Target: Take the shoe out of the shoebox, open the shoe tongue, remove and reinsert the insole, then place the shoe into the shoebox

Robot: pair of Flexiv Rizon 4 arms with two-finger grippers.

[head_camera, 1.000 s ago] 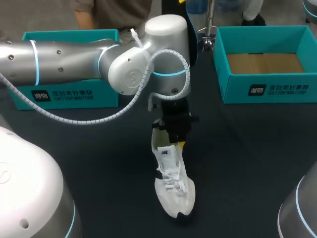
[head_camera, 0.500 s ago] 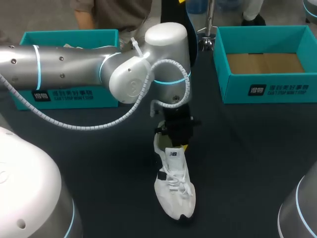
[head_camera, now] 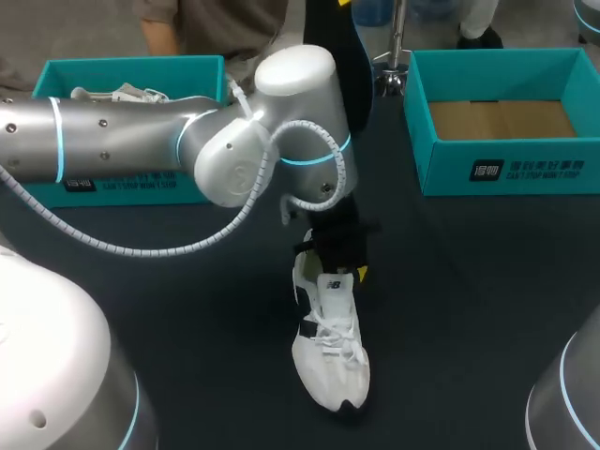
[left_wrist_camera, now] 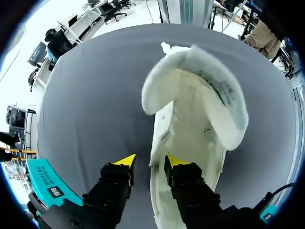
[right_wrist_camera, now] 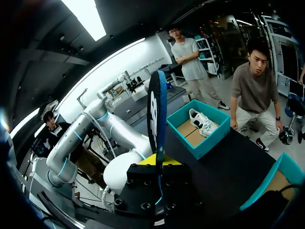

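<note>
Left gripper at shoe, toe nearward, right gripper clasping insole

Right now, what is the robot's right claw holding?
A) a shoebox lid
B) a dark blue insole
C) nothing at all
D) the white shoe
B: in the right wrist view the dark blue insole stands upright, clamped between the fingers of the right gripper, while the white shoe lies on the table.
</note>
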